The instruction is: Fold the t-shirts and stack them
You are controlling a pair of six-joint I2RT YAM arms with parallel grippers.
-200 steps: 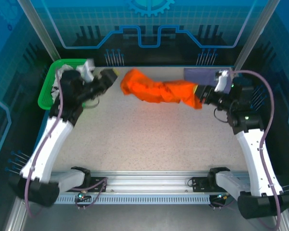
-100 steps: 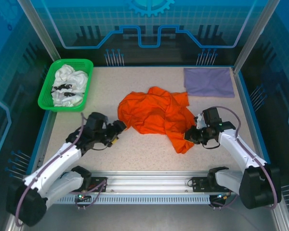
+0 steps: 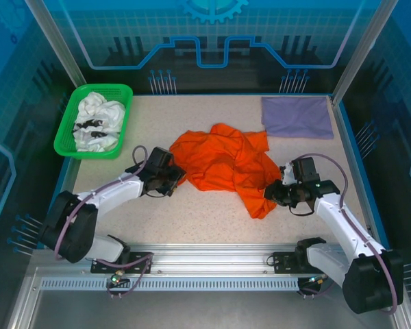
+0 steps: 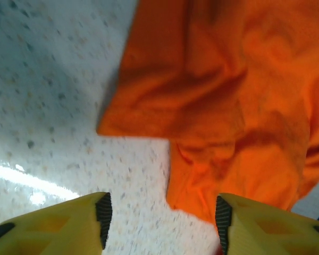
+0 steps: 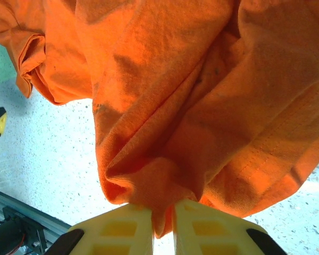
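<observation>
The orange t-shirt (image 3: 222, 161) lies crumpled at the worktop (image 3: 212, 212) centre. The right pincer (image 5: 163, 215) clamps its near-right hem. The left pincer (image 4: 159, 212) stands open, empty, beside its left edge.

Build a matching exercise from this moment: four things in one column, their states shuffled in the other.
Things:
1. orange t-shirt
2. lavender t-shirt
3. left gripper
4. right gripper

States:
A. lying flat at the far right corner
B. open, at the orange cloth's edge
C. crumpled in the middle
D. shut, pinching orange cloth

Pairs: 1-C, 2-A, 3-B, 4-D
</observation>
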